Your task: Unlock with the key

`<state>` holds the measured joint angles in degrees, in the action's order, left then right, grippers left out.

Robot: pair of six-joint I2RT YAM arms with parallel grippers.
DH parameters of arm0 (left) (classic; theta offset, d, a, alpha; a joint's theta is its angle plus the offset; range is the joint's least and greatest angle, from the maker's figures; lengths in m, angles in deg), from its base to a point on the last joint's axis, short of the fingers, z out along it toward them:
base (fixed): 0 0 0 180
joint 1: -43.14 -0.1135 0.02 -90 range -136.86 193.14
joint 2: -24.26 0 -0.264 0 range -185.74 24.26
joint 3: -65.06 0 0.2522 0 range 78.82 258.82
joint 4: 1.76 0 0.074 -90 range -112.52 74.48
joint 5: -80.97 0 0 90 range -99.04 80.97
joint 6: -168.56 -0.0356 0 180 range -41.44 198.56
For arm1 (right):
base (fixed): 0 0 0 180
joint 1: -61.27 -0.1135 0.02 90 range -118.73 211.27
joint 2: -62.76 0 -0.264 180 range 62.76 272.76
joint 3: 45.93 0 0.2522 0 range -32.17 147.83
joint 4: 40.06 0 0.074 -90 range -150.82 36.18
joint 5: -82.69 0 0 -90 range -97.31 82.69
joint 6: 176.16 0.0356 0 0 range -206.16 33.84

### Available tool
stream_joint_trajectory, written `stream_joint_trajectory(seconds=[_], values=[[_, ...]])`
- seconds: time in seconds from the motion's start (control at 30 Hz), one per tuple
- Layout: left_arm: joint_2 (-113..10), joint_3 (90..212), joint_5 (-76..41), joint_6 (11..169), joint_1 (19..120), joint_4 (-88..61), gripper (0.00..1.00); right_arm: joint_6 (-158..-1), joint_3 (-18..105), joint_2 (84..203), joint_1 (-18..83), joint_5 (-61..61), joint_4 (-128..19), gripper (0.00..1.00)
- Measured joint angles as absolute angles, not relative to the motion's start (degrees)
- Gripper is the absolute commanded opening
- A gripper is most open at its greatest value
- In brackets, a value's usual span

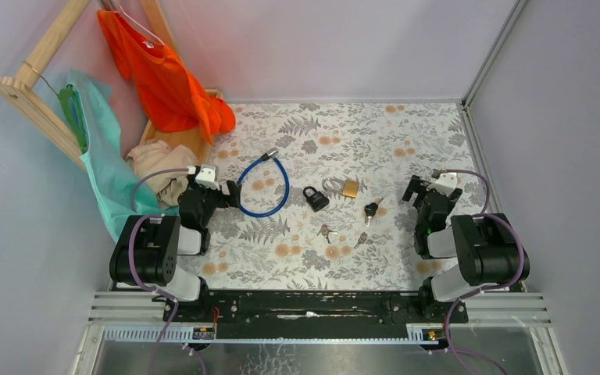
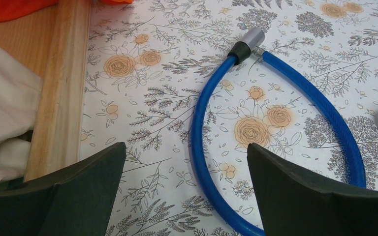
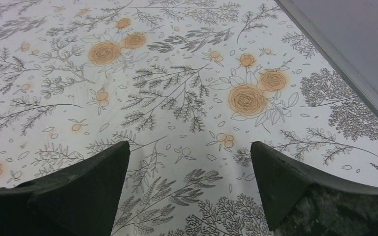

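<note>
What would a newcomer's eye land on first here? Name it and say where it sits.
The bright orange shirt hanging from the wooden rack at the far left corner. Next, the blue cable lock looped on the floral table, with a black padlock, a brass padlock and the black-headed key clustered at centre.

Floral-patterned table [image 1: 406,141] with locks and keys spread over its middle.
A black padlock [image 1: 316,198] lies near the centre. A brass padlock [image 1: 350,187] is just to its right and the key [image 1: 371,208] further right. A silver key [image 1: 326,231] lies nearer the arms, and a second silver key [image 1: 360,240] to that one's right. A looped blue cable lock [image 1: 264,187] lies left and a wooden tray [image 1: 194,141] far left.
</note>
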<state>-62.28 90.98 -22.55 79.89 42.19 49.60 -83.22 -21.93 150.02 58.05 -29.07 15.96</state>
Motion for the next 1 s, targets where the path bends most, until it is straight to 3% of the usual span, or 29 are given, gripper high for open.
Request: stream_joint_trajectory(seconds=[0.13,0.33,0.5,0.6,0.77,0.87,1.0], values=[[-61.45,91.94,-22.62,80.08,41.71,47.24,1.0,-82.85,-21.65,146.89,58.77,-28.96,11.67,0.99],[-54.24,106.41,-22.07,80.24,39.78,26.19,1.0,-75.92,-9.32,130.52,57.13,-31.65,-14.6,0.99],[-51.16,116.4,-19.95,80.67,39.57,11.81,1.0,-63.5,-0.84,123.88,57.18,-30.29,-30.47,1.0],[-51.25,120.4,-19.19,80.59,39.5,3.31,1.0,-58.69,-1.17,121.91,55.91,-25.64,-38.05,0.92],[-51.77,123.22,-20.15,78.33,39.44,-8.1,1.0,-54.69,-0.2,124.62,40.8,-25.53,-52.19,0.87],[-51.86,123.24,-22.25,75.78,39.35,-13.92,1.0,-52.27,0.04,125.82,29.07,-26.84,-59.71,0.79],[-51.86,123.24,-25.7,72.32,39.33,-19.62,1.0,-49.43,0.02,125.74,21.4,-27.71,-64.96,0.72]])
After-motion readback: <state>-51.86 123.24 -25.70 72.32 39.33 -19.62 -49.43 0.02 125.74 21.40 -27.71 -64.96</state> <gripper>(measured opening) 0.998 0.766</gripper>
